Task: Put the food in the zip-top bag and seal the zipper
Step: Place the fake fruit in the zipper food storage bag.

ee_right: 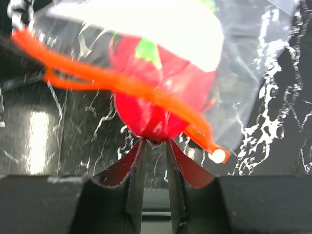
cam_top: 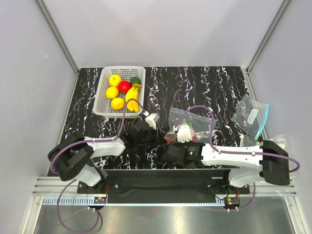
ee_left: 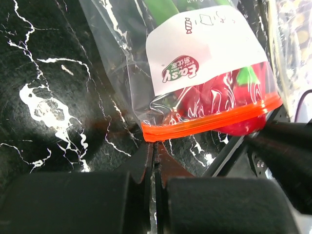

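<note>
Right wrist view has the dragon fruit [ee_right: 141, 117] partway through the gaping zipper [ee_right: 122, 85] of the zip-top bag [ee_right: 243, 87], which lies mid-way along the bench [cam_top: 204, 83]. The right hand [ee_right: 153, 143] nips the fruit's base, and the left hand [ee_left: 153, 148] looks closed on the bag's zipper corner. The banana bunch [cam_top: 132, 97] and round fruits [cam_top: 112, 92] sit in the basket [cam_top: 99, 95], so loading and sealing are left; glare blurs the bag's inside.

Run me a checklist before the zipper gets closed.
1. Dragon fruit fully inside bag: not ok, its end bulges past the zipper.
2. Zipper strips together: not ok, parted in right wrist view.
3. Slider at zipper's end: ok.
4. Left gripper holding bag corner: cannot tell, shut right at it.
5. Right gripper clear of mouth: not ok, at the fruit's end.
6. Other fruits bagged: not ok, in basket.
</note>
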Robot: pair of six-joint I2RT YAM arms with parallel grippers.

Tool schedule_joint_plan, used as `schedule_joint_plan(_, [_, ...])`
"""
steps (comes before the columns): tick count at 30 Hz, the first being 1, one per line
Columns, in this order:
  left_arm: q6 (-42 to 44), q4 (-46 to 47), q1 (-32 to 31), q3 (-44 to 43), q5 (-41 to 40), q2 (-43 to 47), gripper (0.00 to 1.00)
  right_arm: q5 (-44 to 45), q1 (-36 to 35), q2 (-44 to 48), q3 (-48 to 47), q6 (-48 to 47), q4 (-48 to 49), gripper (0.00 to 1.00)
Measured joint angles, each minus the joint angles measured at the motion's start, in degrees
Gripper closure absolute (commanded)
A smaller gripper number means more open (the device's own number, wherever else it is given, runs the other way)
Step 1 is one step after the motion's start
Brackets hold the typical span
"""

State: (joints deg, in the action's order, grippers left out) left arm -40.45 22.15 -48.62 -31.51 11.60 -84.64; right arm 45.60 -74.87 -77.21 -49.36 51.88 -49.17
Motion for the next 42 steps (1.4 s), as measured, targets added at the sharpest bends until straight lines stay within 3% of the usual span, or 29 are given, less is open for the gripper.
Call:
schedule_joint_plan(5, [1.0, -1.7, 0.0, -0.8, 0.3, 0.0, 1.0, 0.2, 4.9, 4.3, 0.0, -1.7, 0.0, 0.66])
schedule_joint_plan(10, [0.9, -3.7, 0.0, -1.9, 1.0, 0.0, 1.0, -1.5, 7.6, 6.2, 0.0, -4.7, 2.0, 0.49])
schedule_joint_plan(11, [0.9, -4.2, 0.0, -2.4, 1.2, 0.1, 1.0, -2.2, 7.6, 6.3, 0.1, -5.0, 2.5, 0.37])
schedule_joint_plan(12, [0.7, -5.1, 0.0, -3.1, 1.4, 0.1, 1.0, -3.2, 7.6, 6.3, 0.3, -5.0, 3.1, 0.34])
schedule_joint_plan(20, [-0.3, -10.6, 0.0, -7.5, 0.9, 1.5, 1.0, -11.3, 7.5, 11.6, 3.5, -4.9, 4.7, 0.19])
schedule_joint_plan(25, [-1.3, -13.5, 0.0, -7.5, -0.1, 2.3, 1.0, -13.0, 7.5, 11.5, 3.5, -0.8, 3.2, 0.01])
schedule_joint_plan(33, [-3.4, -15.6, 0.0, -7.3, -0.7, 4.7, 1.0, -11.7, 7.6, 9.2, 4.9, 14.3, 0.4, 0.0])
schedule_joint_plan(42, [-7.0, -14.7, -2.1, -5.8, -1.6, 8.2, 1.0, -8.5, 7.6, 15.9, 15.3, 28.4, 7.8, 0.0])
